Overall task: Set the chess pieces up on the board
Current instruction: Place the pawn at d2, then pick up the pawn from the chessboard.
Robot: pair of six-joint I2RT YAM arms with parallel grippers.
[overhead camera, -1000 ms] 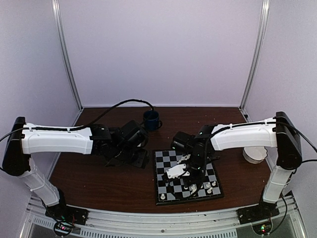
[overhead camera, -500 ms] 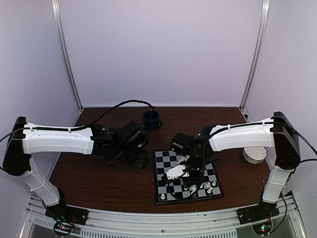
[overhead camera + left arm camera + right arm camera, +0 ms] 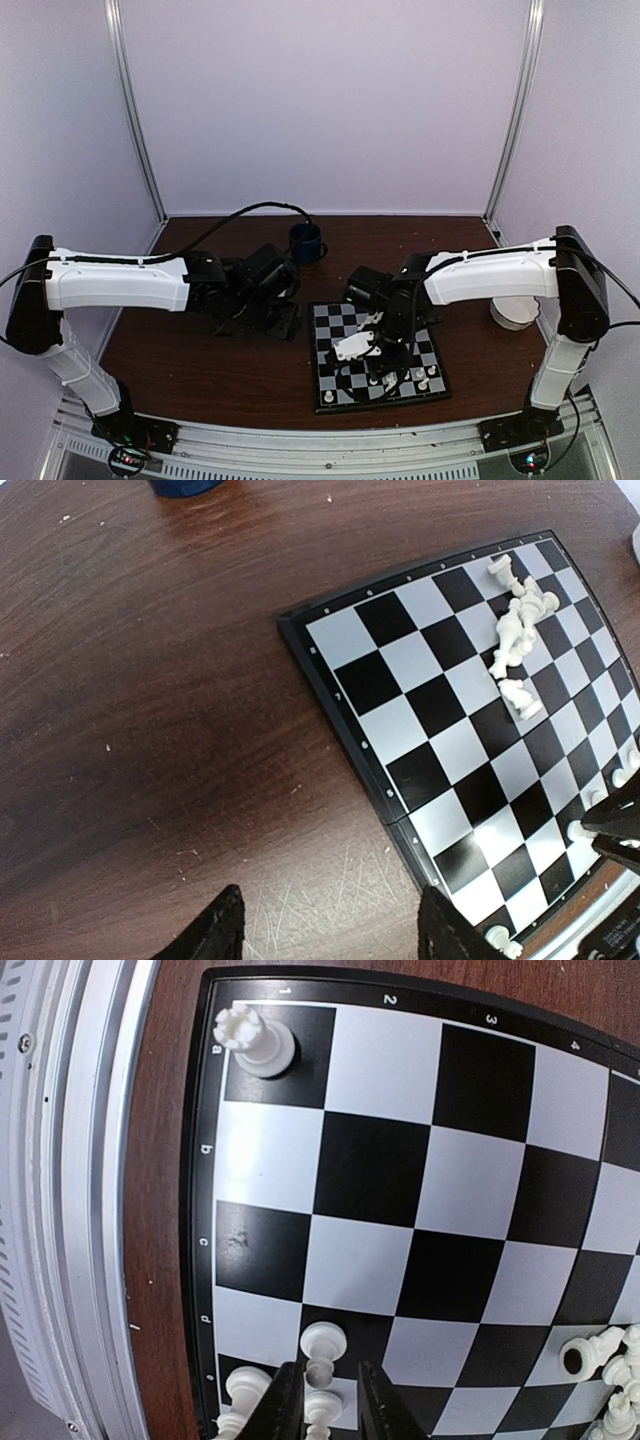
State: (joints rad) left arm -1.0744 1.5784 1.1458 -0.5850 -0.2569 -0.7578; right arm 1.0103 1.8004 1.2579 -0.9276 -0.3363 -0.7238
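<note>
Our right gripper (image 3: 330,1382) has its fingers drawn in narrowly on either side of a white chess piece (image 3: 321,1344); we cannot tell whether they press it. Just to its left stands another piece (image 3: 246,1388). Far ahead and to the left, a rook (image 3: 256,1040) sits on a corner of the board (image 3: 450,1180). Our left gripper (image 3: 335,930) is spread wide above the table (image 3: 150,730). The board lies ahead and to its right, with a heap of fallen pieces (image 3: 518,630) farther on.
</note>
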